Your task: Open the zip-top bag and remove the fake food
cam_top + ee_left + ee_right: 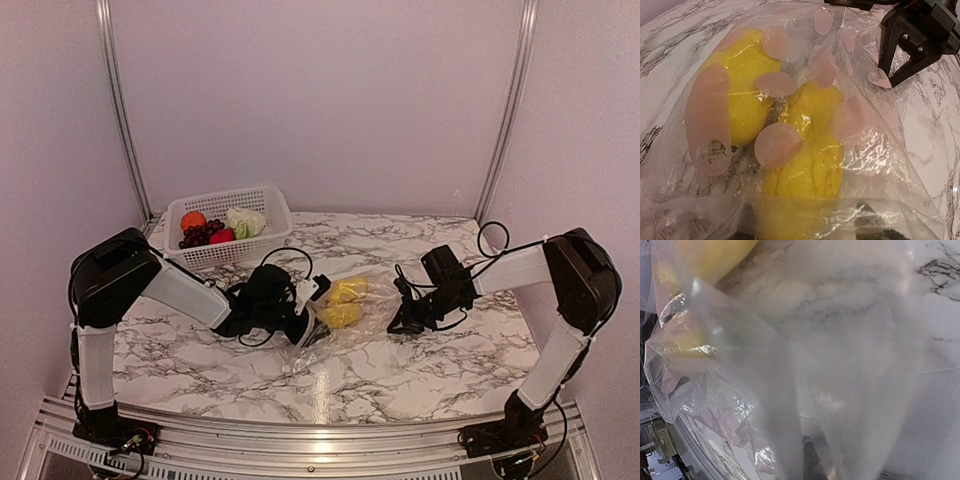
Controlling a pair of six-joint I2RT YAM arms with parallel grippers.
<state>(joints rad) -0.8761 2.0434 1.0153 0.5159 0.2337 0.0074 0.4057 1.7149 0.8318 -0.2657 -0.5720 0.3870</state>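
The clear zip-top bag (345, 320) lies crumpled in the middle of the marble table with two yellow fake food pieces (346, 291) inside. In the left wrist view the yellow pieces (810, 150) fill the frame behind wrinkled film (875, 150). My left gripper (308, 326) is at the bag's near-left end, jaws apart, its dark fingers (877, 227) half hidden under plastic. At the bag's right edge my right gripper (398, 318) is shut on the film (888, 75). In the right wrist view blurred bag plastic (715, 405) covers most of the frame.
A white mesh basket (272, 200) stands at the back left, holding an orange piece (193, 219), dark grapes (200, 236), a red piece (223, 237) and a pale cabbage (246, 222). Pink walls with metal rails enclose the table on three sides.
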